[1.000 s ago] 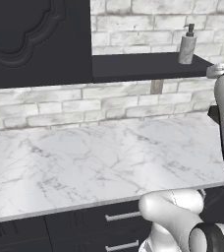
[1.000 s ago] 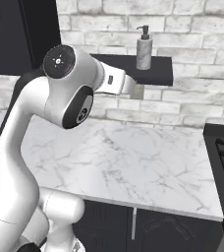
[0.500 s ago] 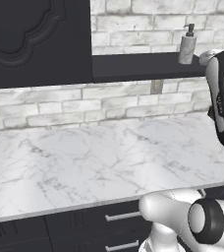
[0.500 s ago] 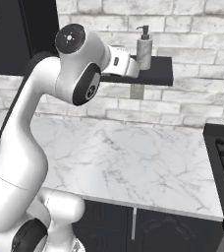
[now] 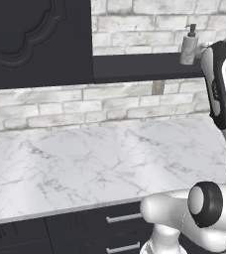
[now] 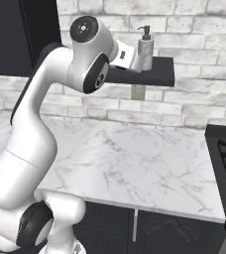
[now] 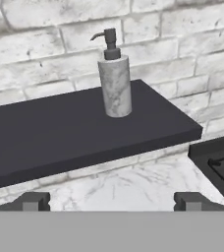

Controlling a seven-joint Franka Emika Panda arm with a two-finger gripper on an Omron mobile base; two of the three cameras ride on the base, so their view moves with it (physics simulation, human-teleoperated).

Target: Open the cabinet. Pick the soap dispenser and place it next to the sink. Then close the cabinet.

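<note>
The soap dispenser [image 7: 115, 81] stands upright on the flat dark shelf board [image 7: 74, 130] beside the cabinet [image 5: 38, 42], toward the shelf's far end near the brick wall [image 7: 45, 44]. I read the door as shut, but the shelf lies bare to me, and that makes the pick the step in hand. In the hand view my gripper [image 7: 111, 202] is spread wide, one finger tip [image 7: 33, 201] low at each side of the picture with nothing between them, so I hold nothing. The bottle sits ahead of me and a little higher than my finger tips, roughly centred between them, with the front stretch of shelf and its edge lying between us; we are apart, not touching. I judge the wide spread suits the round body, which should fit between the pads if I go in level above the shelf board. The pump head and spout [image 7: 104, 37] point off to one side, so gripping the grey body lower down looks safer than the neck. In the right base view my wrist is close beside the bottle [image 6: 144, 48]. Below lies the marble counter [image 6: 135, 163], with the stove [image 7: 217, 157] off at the side.
</note>
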